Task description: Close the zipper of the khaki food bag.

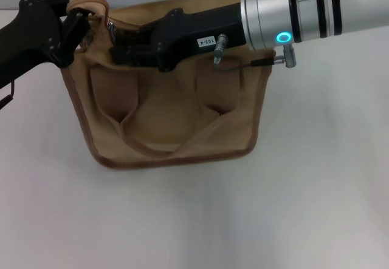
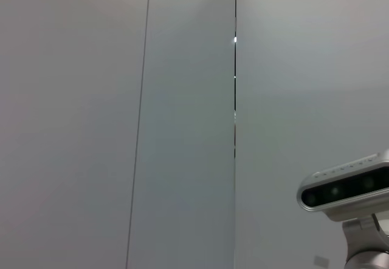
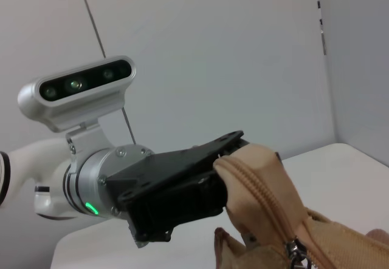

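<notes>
Two tools work along the top of a tan bag on a white worktop.

The white worktop carries the khaki food bag, which stands upright in its middle, its looped handle hanging down the front between two strap patches. The right arm reaches in across the bag's top edge, and its right tool lies low over the opening near the bag's left end; whether its fingers are spread or pressed together cannot be told. The left tool is at the bag's upper left corner, pinching the raised fabric end there. In the right wrist view the zipper runs over that pinched end, its small silver slider lying partway down.
</notes>
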Robot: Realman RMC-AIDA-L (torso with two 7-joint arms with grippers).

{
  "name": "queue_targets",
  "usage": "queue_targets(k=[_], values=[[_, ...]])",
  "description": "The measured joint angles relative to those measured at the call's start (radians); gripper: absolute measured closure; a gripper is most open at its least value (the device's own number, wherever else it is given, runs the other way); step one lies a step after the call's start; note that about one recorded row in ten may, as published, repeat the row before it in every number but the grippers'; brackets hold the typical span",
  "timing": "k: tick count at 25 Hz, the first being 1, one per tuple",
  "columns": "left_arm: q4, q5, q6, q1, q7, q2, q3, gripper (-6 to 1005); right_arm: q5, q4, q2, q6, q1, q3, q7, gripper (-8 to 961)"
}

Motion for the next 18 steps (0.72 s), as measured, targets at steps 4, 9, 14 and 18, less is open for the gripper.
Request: queue_targets(k=[4, 9, 14, 18], values=[[0.0, 0.0, 0.005, 0.0, 0.0, 0.0, 0.0, 918, 0.0, -0.001, 0.0, 0.0, 0.002, -0.002, 0.014, 736], [0.0, -0.001, 0.007, 0.0, -0.001, 0.0, 0.001, 912, 0.006, -0.001, 0.0, -0.003, -0.001, 0.0, 0.014, 791], [-0.001, -0.001, 0.011, 0.002, -0.001, 0.0, -0.001, 907, 0.008, -0.002, 0.002, -0.01, -0.01, 0.009, 0.014, 863], [-0.002, -0.002, 0.012, 0.002, -0.001, -0.001, -0.001, 903, 0.008, -0.021, 0.002, -0.011, -0.03, 0.009, 0.013, 929]])
